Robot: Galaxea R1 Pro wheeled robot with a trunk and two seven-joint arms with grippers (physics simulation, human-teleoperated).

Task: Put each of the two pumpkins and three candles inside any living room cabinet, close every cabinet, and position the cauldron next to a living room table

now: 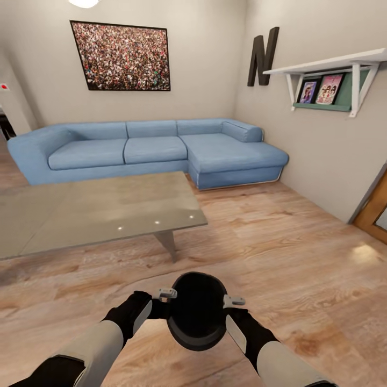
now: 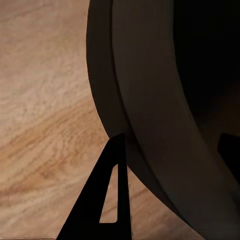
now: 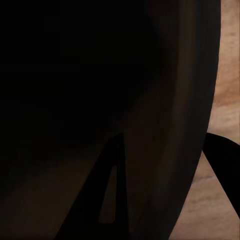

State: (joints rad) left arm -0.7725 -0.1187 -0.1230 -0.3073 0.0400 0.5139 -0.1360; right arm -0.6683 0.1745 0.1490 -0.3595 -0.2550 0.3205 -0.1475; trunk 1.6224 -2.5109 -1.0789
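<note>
We are holding the cauldron (image 1: 196,312) above the wood floor (image 1: 301,258), both sets of fingers clamped on its rim: left gripper (image 1: 161,302) on one side, right gripper (image 1: 232,309) opposite. The table (image 1: 91,212) is standing ahead-left, sofa (image 1: 145,150) beyond.

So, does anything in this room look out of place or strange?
Only the cauldron: it is held above the wooden floor between the left end effector and right end effector, each clamping its rim. Otherwise nothing stands out.
</note>
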